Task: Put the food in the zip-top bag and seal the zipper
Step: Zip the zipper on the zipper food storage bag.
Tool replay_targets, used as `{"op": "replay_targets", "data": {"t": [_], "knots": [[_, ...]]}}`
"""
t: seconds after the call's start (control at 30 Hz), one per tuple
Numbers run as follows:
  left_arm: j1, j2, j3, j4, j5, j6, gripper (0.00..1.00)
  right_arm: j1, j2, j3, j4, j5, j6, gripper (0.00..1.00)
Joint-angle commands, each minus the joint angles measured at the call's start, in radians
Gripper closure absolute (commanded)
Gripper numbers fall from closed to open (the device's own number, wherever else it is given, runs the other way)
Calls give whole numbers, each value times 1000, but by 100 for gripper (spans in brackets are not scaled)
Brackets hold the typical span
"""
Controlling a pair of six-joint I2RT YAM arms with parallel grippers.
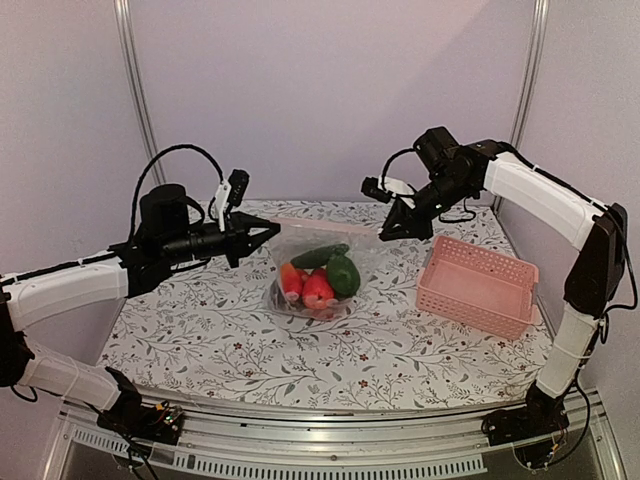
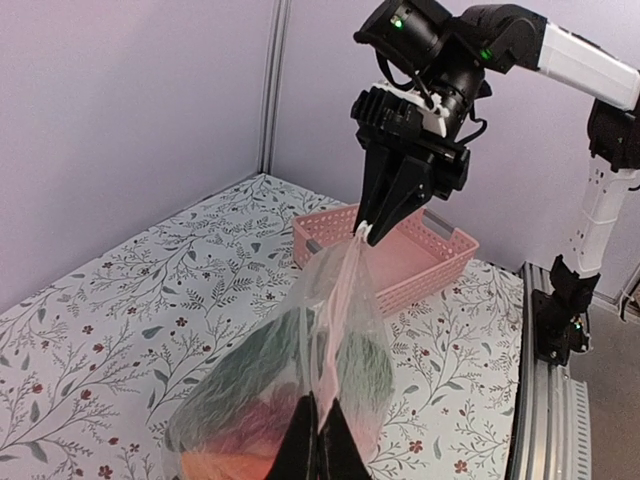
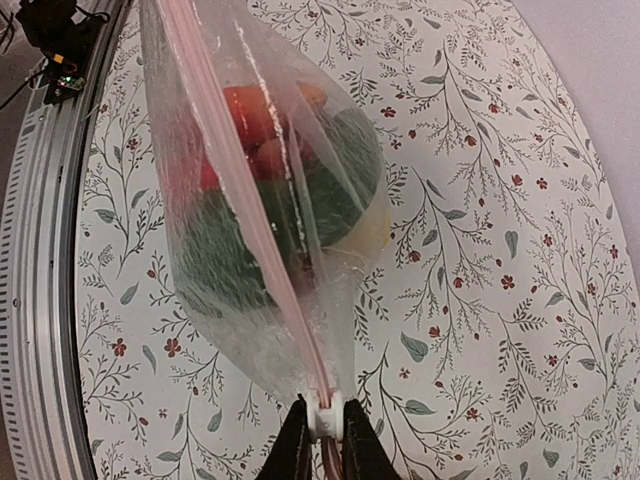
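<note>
Right wrist, unlike top external, shows right hand pinching zipper.

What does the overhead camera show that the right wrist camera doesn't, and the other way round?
Only overhead: the pink plastic lattice basket and the left tool shut on the clear crinkly plastic bag. Only right wrist: a white piece on the whitish-pink zipper strip pinched in the right tool. Both: red and green toy food inside the bag, and the flowered table.
</note>
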Motion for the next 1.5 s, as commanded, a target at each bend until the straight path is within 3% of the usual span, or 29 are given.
{"op": "replay_targets", "data": {"t": [0.0, 0.73, 1.13, 1.3, 1.47], "knots": [[37, -32, -13, 50, -4, -10, 100, -46, -29, -24, -64, 79, -4, 90], [54, -2, -9, 54, 16, -39, 100, -52, -24, -21, -67, 63, -10, 87], [53, 69, 26, 75, 35, -62, 100, -29, 3, 63, -164, -64, 5, 61], [54, 73, 21, 80, 32, -66, 100, 47, -51, -24, -79, -40, 25, 45], [54, 80, 16, 93, 41, -75, 100, 122, -21, 0, 4, 32, 78, 43]]}}
